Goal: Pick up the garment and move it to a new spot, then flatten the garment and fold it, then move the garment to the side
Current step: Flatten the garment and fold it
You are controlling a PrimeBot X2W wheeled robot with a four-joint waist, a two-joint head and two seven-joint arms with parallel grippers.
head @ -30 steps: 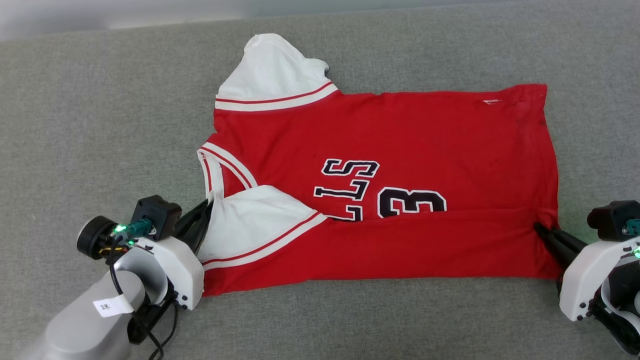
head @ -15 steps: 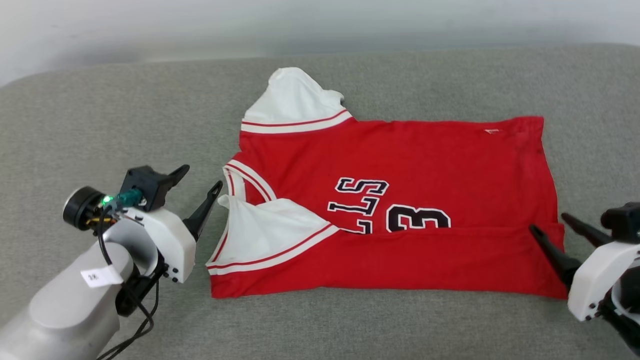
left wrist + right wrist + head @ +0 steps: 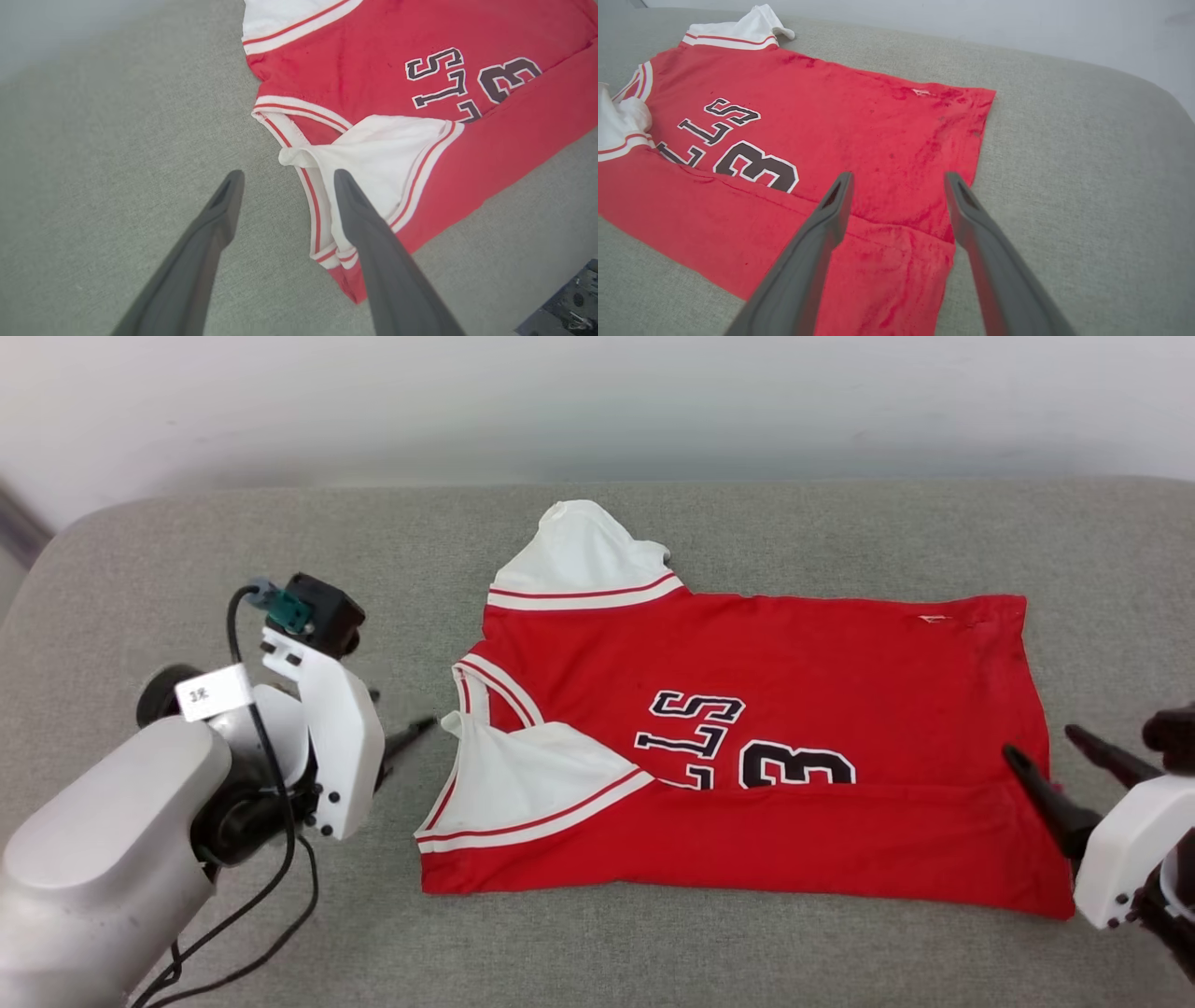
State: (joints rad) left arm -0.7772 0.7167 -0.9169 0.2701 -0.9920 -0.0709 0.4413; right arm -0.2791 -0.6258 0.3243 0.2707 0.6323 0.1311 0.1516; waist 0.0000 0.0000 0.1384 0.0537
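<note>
Red white-sleeved basketball T-shirt [image 3: 794, 653] lay half-folded mid-frame; left fingers [image 3: 217, 219] and right fingers [image 3: 826, 219] both spread wide, gripping nothing.

The garment [image 3: 794, 663] is bright red. Its short sleeves [image 3: 579, 546] are white, each joining the red body at a band of white and red stripes. The same striped trim goes round the neck opening [image 3: 490, 683], left of the frame's middle. The letters [image 3: 695, 723] and the digit "3" [image 3: 794, 767] are black with a thin white edge. The table [image 3: 747, 971] is covered in grey woven cloth, and the wall [image 3: 597, 401] at the top is pale whitish. The left claw [image 3: 286, 173] and the right claw [image 3: 899, 175] have dark grey fingers. The left forearm [image 3: 103, 821], lower left, is silver-grey with a white wrist shell [image 3: 341, 747].
</note>
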